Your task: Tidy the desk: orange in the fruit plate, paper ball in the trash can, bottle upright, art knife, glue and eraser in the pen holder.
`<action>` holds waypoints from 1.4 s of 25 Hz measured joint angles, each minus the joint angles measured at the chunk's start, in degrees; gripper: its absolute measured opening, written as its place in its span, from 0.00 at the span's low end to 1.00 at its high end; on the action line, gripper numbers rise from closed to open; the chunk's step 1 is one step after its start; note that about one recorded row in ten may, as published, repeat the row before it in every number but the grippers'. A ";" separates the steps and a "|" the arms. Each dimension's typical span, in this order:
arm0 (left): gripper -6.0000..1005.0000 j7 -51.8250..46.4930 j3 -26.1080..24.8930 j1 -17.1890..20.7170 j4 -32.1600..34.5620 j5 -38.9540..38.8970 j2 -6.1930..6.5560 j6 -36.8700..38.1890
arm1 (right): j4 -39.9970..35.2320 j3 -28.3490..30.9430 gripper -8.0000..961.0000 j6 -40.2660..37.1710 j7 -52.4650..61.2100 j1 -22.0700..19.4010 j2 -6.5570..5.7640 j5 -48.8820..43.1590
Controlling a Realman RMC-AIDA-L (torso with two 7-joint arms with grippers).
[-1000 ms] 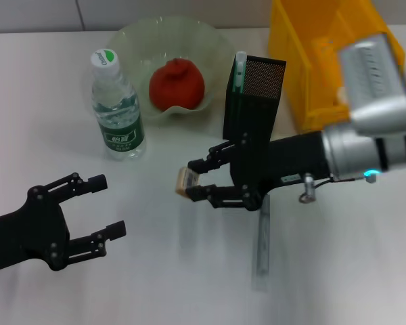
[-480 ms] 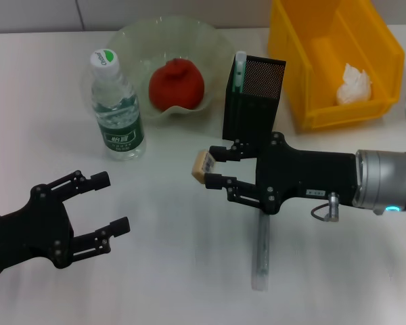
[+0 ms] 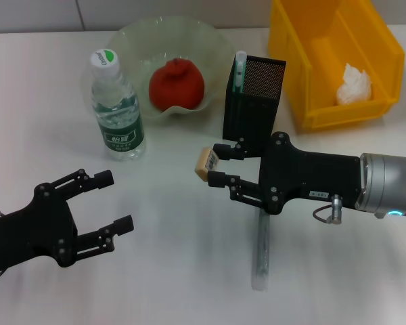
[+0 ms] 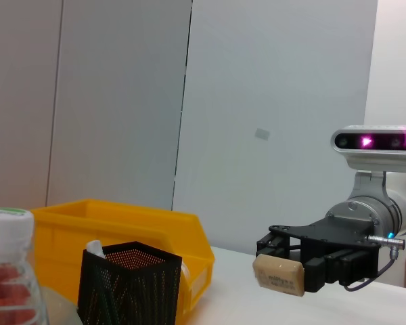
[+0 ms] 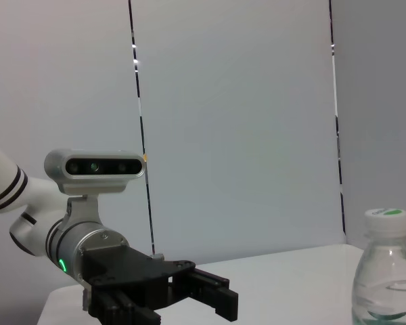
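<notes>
The black right gripper pinches a small beige rectangular eraser, its printed label unreadable, near the tall black mesh pen holder; the black left gripper hovers open, near left.

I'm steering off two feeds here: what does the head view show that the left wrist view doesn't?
Only the head view shows the orange whole in the fruit plate, the paper ball in the trash can, the open left hand and a grey stick on the desk. Only the left wrist view shows the right arm's wrist camera. Both show the right hand shut on the eraser, the pen holder and the upright bottle.
</notes>
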 joint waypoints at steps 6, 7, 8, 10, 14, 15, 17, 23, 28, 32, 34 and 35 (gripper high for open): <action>0.80 0.00 0.00 0.02 -0.03 0.00 -0.12 0.11 | 0.04 0.02 0.40 -0.35 0.00 -0.03 -0.03 0.02; 0.80 0.00 0.00 0.03 -0.03 0.00 -0.13 0.11 | 0.05 0.03 0.40 -0.40 0.02 -0.02 -0.04 0.03; 0.80 0.00 0.00 0.08 -0.03 0.00 -0.19 0.12 | 0.07 0.03 0.40 -0.54 0.04 -0.02 -0.05 0.03; 0.80 -0.01 0.00 0.10 -0.03 0.00 -0.22 0.12 | 0.07 0.03 0.40 -0.58 0.04 -0.05 -0.05 0.02; 0.80 -0.03 0.00 0.17 -0.03 0.00 -0.26 0.12 | 0.10 0.08 0.40 -0.53 -0.23 -0.11 -0.05 0.38; 0.80 -0.03 0.00 0.18 -0.02 0.00 -0.26 0.12 | 0.15 0.11 0.40 -0.37 -0.65 -0.20 -0.03 0.93; 0.80 -0.03 0.00 0.19 -0.02 0.00 -0.27 0.14 | 0.73 0.12 0.40 -0.21 -2.12 -0.50 0.03 2.90; 0.80 -0.03 0.00 0.30 -0.02 0.00 -0.36 0.62 | 2.99 0.11 0.40 4.01 -8.00 -1.61 0.19 13.56; 0.80 -0.03 0.00 0.28 -0.02 0.00 -0.39 0.81 | 4.23 0.11 0.40 7.32 -11.05 -1.81 0.31 20.93; 0.80 -0.04 0.00 0.35 -0.02 0.00 -0.45 0.91 | 4.33 0.11 0.40 10.27 -11.50 -1.52 0.31 22.93; 0.80 -0.05 0.00 0.41 -0.02 0.00 -0.45 0.97 | 4.11 0.11 0.40 12.40 -11.53 -1.08 0.31 23.21; 0.80 -0.06 -0.02 0.43 -0.02 0.00 -0.45 1.00 | 4.00 0.11 0.40 13.29 -11.54 -0.85 0.31 23.32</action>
